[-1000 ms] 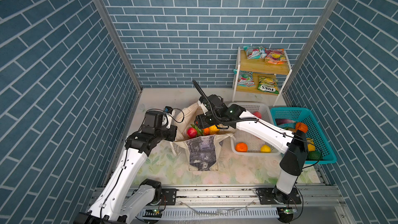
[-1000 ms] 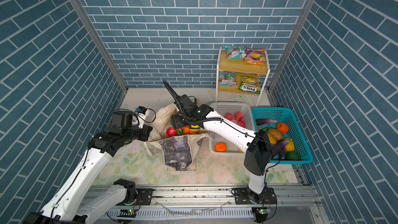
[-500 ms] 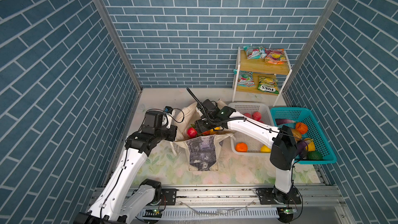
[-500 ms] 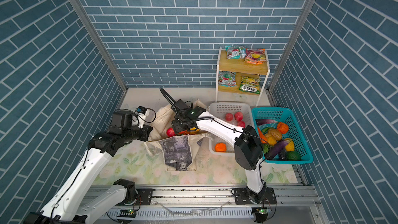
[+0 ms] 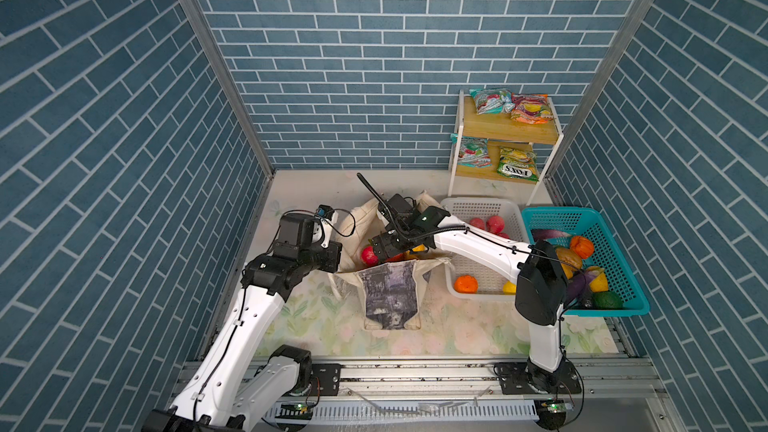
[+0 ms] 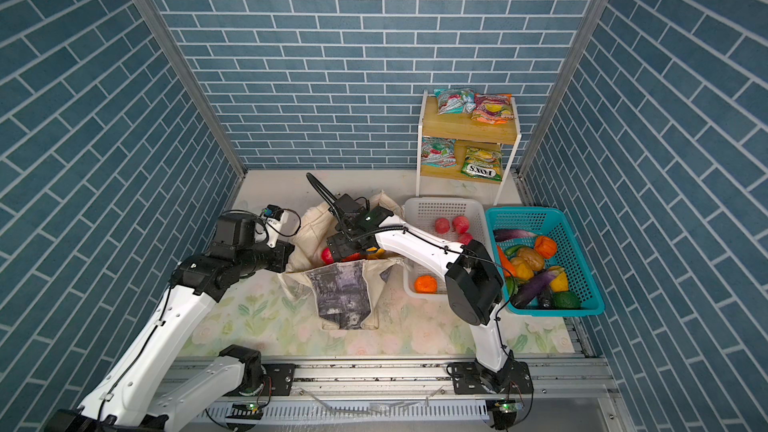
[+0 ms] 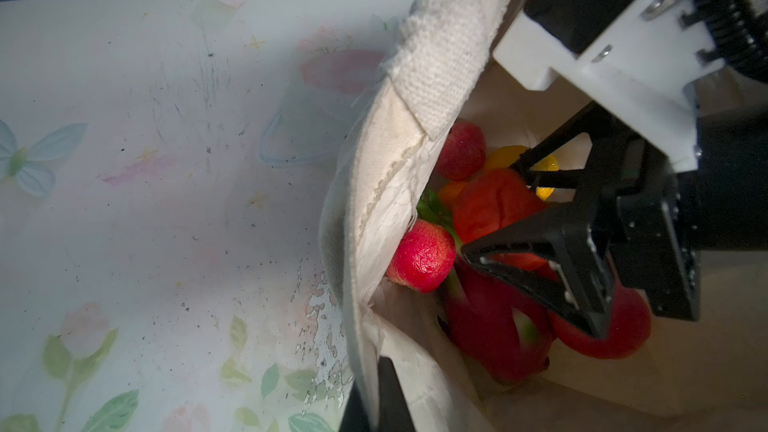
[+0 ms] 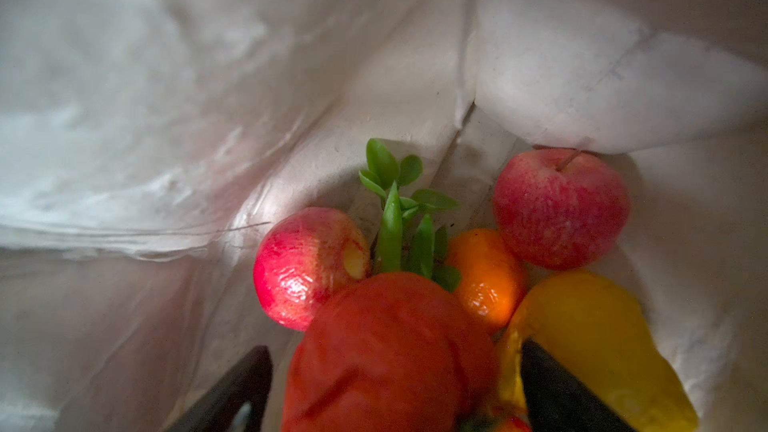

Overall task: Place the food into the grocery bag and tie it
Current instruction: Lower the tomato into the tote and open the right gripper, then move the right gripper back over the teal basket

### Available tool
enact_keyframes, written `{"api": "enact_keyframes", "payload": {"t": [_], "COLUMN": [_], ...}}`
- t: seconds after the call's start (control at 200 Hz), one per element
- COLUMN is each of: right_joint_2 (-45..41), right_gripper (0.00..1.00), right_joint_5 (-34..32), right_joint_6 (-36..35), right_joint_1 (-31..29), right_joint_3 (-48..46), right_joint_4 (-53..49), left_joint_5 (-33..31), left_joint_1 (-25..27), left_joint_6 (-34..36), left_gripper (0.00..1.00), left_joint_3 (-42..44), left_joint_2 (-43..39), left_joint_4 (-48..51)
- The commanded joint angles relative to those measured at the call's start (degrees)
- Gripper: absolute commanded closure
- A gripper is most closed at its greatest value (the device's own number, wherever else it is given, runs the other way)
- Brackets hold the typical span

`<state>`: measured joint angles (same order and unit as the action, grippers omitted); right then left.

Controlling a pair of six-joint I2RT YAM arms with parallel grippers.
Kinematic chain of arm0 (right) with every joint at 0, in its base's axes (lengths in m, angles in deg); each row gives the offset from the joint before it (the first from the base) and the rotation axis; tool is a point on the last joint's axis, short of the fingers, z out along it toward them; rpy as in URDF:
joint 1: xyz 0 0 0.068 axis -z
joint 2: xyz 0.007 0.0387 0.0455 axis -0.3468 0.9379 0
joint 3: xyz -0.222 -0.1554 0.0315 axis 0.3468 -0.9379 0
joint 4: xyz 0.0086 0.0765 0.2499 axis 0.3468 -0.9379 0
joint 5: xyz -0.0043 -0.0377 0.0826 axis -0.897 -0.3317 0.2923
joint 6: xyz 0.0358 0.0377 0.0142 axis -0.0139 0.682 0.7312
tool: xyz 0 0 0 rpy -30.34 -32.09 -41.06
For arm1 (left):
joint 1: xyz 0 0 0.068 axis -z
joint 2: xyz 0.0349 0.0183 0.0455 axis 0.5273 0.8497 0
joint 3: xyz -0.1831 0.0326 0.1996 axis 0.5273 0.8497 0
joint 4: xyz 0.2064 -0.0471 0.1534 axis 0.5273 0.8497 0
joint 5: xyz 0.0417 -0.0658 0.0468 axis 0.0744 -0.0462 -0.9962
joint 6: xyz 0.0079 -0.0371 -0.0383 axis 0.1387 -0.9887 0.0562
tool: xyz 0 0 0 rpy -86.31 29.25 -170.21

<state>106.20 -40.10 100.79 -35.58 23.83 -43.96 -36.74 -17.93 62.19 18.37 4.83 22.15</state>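
Top views, grocery bag: The cream canvas grocery bag (image 5: 390,297) sits on the floral tabletop (image 5: 316,326) between the 2 arms, its mouth gaping and its printed panel facing the camera.
Top views, right hand: The right hand (image 5: 377,248) reaches into the bag's mouth among red and yellow fruit.
Top views, food outside: More fruit waits in the white basket (image 5: 478,203), and 4 snack packets (image 5: 492,101) lie on the shelf (image 5: 511,135).
Top views, packet handling: The packets look glossy and light, so they are probably slippery. A pinch on a sealed edge seems safest.
Left wrist, left hand: The left hand (image 7: 372,403) is closed on the bag's rim cloth, holding the mouth open. A woven strap handle (image 7: 440,60) is stitched just beside.
Left wrist, bag handling: The canvas looks soft and limp and would likely sag shut if let go. The hemmed rim suits holding, and the straps suit tying.
Left wrist, right hand: Its jaws stand wide on either side of a red fruit (image 7: 494,209). An apple (image 7: 422,257) rests against the bag wall.
Right wrist, contents: 2 apples, an orange (image 8: 486,276) and a yellow pear (image 8: 590,342) crowd the bottom fold. The blurred red fruit lies between the fingers with a gap on each side.
Right wrist, fruit handling: The fruit looks light, round and likely to roll, so it is best gripped across the middle.
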Motion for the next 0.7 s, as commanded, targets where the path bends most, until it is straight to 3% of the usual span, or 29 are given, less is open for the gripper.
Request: {"api": "enact_keyframes", "payload": {"t": [0.0, 0.275, 0.485, 0.695], "right_joint_2": [-0.86, -8.67, -17.37, -26.1], "right_gripper": [0.01, 0.01, 0.01, 0.01], "right_joint_5": [-1.83, -9.31, -20.04, -35.34], "right_joint_6": [-1.89, -5.79, -10.03, -14.65], "right_joint_1": [-0.37, -0.41, -0.44, 0.35], "right_joint_3": [-0.15, 1.13, 0.16, -4.77], "right_joint_4": [-1.44, -3.63, -2.12, 1.01], "left_joint_5": [0.37, 0.38, 0.37, 0.28], "left_joint_1": [-0.27, -0.27, -0.27, -0.27], "left_joint_6": [-0.09, -0.09, -0.09, -0.09], "left_gripper": [1.0, 1.0, 1.0, 1.0], "left_joint_3": [0.56, 0.47, 0.47, 0.5], "left_joint_2": [-0.66, -0.69, -0.95, -0.91], "left_joint_4": [-0.88, -0.89, -0.88, -0.91]}}
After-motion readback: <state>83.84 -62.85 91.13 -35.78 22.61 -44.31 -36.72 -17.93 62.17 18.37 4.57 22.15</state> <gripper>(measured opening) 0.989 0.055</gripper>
